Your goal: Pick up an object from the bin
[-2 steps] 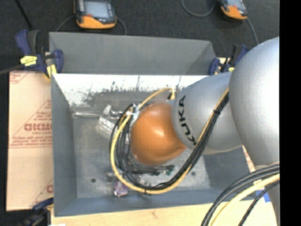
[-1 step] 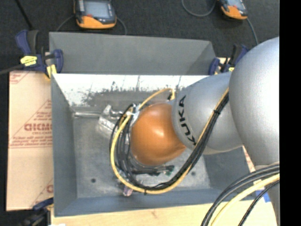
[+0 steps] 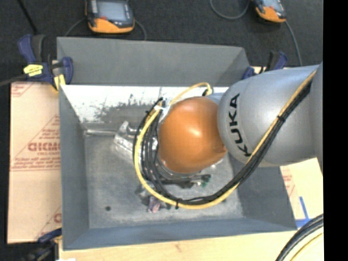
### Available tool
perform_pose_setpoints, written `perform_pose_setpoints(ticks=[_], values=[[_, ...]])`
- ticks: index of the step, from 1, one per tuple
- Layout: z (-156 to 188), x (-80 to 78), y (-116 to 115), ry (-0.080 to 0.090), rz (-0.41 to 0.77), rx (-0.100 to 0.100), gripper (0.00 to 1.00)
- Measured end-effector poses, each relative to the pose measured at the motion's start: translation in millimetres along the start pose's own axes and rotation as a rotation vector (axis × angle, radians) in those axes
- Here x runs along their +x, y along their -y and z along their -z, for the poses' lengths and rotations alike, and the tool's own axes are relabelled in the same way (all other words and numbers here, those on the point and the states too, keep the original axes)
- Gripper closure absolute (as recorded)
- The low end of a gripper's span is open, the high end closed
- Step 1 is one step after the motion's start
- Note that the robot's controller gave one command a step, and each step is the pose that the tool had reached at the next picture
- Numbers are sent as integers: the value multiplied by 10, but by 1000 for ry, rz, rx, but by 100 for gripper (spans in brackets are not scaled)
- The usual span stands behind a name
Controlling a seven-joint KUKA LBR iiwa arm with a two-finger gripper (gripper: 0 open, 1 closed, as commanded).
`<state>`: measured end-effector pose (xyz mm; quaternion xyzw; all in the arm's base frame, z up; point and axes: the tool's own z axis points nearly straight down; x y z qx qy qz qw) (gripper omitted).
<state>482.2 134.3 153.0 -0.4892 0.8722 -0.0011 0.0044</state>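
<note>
I am watching the orange dome-shaped wrist cover (image 3: 190, 137) hanging over the middle of the grey metal bin (image 3: 73, 162), unable to tell the gripper's state beneath it, and I am judging the clear crinkly plastic piece (image 3: 124, 136) just left of it to be light, slippery and best pinched across its narrow body.

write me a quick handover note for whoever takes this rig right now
Tool: open or shut cannot be told; it is beneath the orange wrist cover, over the middle of the bin.
Things: a clear, silvery thing lies just left of the cover; small pinkish bits lie near its front edge.
Done: arm is in place over the bin; no pick confirmed.
Left: grasp one thing and lift it out.
</note>
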Motion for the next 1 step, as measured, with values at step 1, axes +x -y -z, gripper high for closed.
perform_pose_setpoints(ticks=[1], values=[[648,-108,205,2,-1,2,100]])
